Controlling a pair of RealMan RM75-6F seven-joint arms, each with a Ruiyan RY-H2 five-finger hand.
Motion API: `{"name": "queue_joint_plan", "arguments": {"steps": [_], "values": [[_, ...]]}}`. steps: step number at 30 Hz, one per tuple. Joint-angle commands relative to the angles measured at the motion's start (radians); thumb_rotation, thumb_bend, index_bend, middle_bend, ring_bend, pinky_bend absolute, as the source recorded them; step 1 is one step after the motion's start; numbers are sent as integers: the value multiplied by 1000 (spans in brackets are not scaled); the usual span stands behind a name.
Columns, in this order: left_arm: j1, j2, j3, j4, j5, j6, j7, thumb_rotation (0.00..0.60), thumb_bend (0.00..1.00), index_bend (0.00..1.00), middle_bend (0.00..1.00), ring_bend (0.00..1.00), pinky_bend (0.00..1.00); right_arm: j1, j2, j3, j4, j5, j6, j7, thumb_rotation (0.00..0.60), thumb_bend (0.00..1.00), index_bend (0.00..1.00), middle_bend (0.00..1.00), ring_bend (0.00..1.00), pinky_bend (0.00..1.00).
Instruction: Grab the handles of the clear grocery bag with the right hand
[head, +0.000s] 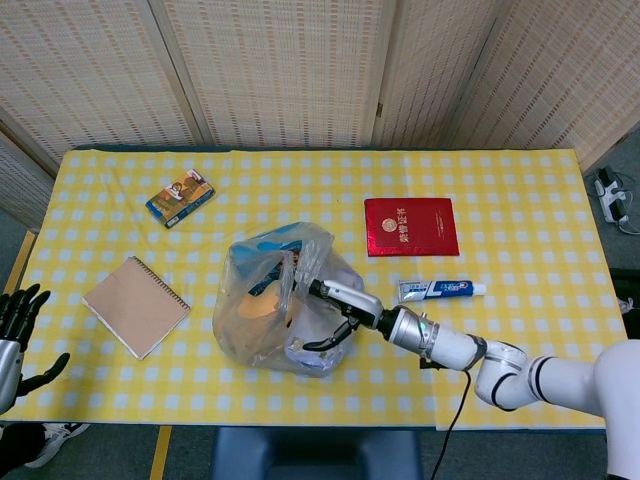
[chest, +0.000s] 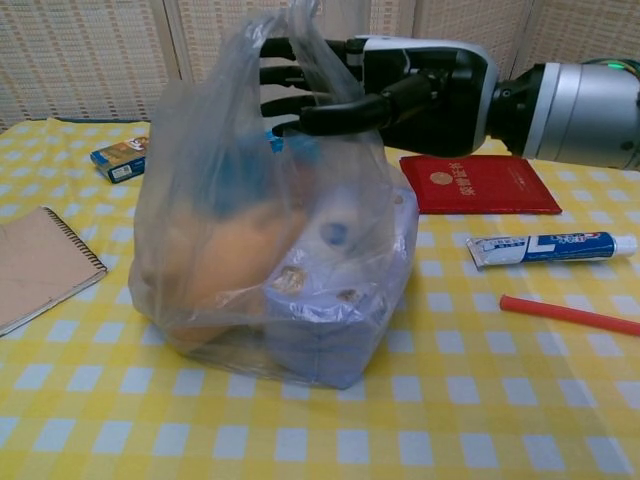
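The clear grocery bag (head: 270, 310) (chest: 262, 240) stands in the middle of the yellow checked table, stuffed with groceries. Its handles (chest: 302, 40) rise at the top. My right hand (head: 335, 304) (chest: 385, 92) reaches in from the right at handle height. Its fingers (chest: 285, 75) are spread and pushed in behind the plastic at the bag's top, and the thumb lies lower on the near side. The fingers are not closed on the handles. My left hand (head: 16, 330) hangs off the table's left edge with its fingers apart, holding nothing.
A red booklet (head: 411, 226) (chest: 477, 184), a toothpaste tube (head: 440, 290) (chest: 548, 247) and a red pen (chest: 568, 314) lie right of the bag. A spiral notebook (head: 135, 305) (chest: 35, 265) and a small box (head: 180, 197) (chest: 120, 158) lie to the left.
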Motion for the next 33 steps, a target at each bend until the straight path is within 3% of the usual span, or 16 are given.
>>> {"name": "queue_joint_plan", "arguments": {"steps": [1,10,33], "values": [[1,1,0,0,1,2,-2,600,277,1,74,56,0,18,-17,14,11,10,-17,7,600,258,0,38,63,0],[7,5,0,-1,2,12,-8,600,277,0,74,56,0,66,-86,66,54,26,-16,59,600,259,0,30,64,0],[15,12,-2,-2,3,23,-25,600,277,0,74,56,0,151,-198,94,187,-6,69,271,600,258,0,37,78,0]]}}
